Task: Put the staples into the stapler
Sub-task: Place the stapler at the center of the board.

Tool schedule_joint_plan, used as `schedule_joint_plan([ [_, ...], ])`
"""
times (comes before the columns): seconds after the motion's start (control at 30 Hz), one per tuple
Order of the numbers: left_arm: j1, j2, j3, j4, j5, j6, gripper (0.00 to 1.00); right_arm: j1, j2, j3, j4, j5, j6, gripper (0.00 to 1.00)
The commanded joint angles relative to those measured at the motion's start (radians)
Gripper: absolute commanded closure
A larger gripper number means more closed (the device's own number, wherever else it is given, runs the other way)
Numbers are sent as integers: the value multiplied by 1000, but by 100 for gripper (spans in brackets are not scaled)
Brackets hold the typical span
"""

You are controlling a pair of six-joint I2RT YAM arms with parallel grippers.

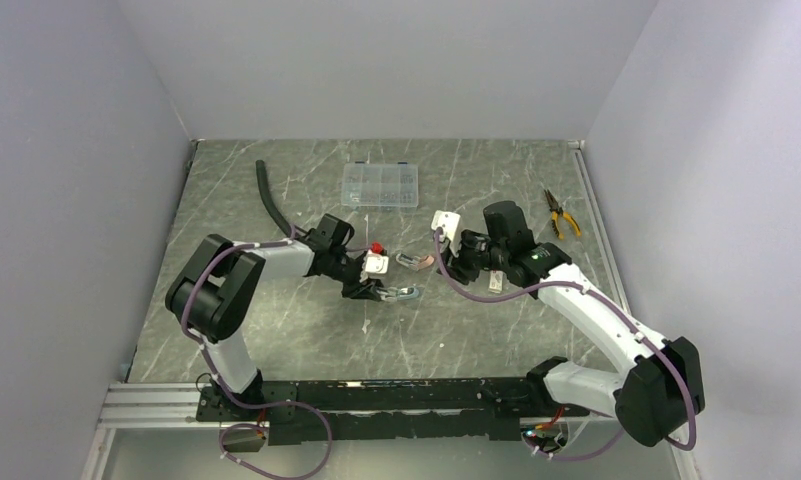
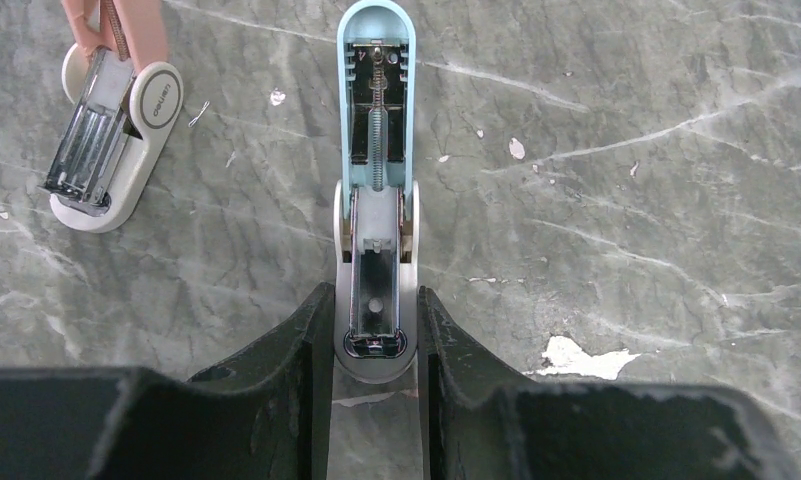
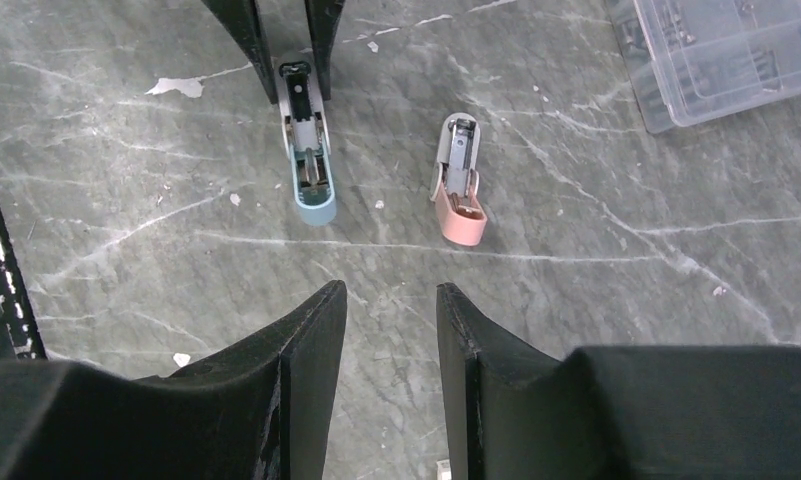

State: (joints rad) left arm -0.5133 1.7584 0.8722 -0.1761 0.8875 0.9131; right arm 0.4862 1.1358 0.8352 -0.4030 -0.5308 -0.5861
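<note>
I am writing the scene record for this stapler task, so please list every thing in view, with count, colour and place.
blue stapler: one, light blue and white, opened, middle of table
pink stapler: one, pink and white, opened, beside the blue one
clear box: one, transparent, far middle
pliers: one, yellow handles, far right
black hose: one, black, far left
table: one, grey marbled, under everything
left tool: one, black, shut on the blue stapler
right tool: one, black, open and empty

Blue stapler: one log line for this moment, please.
blue stapler: opened flat | left gripper: clamped on its base | right gripper: open, empty | pink stapler: open, ungripped
</note>
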Motion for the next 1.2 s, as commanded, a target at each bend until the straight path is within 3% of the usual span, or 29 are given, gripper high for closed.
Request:
schedule_joint_plan([
  [0.0, -16, -35, -29, 6, 11, 36, 86, -12, 6, 6, 17, 16, -3, 58],
  [0.27, -33, 4, -15, 4, 0, -8, 68, -15, 27, 20, 9, 79, 12, 58],
  [0.53, -37, -43, -78, 83, -13, -54, 40, -40, 62, 32, 1, 185, 87, 49],
  [0.63, -37, -74, -100, 131, -27, -85, 23, -58, 76, 31, -23, 244, 112, 44],
  [0.8, -35, -144, -107, 149, -58, -122, 7, -134, 95, 25, -89, 302, 138, 38],
  [1.03, -32, -289, -93, 104, -120, -138, 6, -252, 167, 17, -180, 363, 130, 16],
  [1.17, -31, -363, -81, 67, -141, -124, 6, -337, 227, 44, -214, 311, 145, 13],
])
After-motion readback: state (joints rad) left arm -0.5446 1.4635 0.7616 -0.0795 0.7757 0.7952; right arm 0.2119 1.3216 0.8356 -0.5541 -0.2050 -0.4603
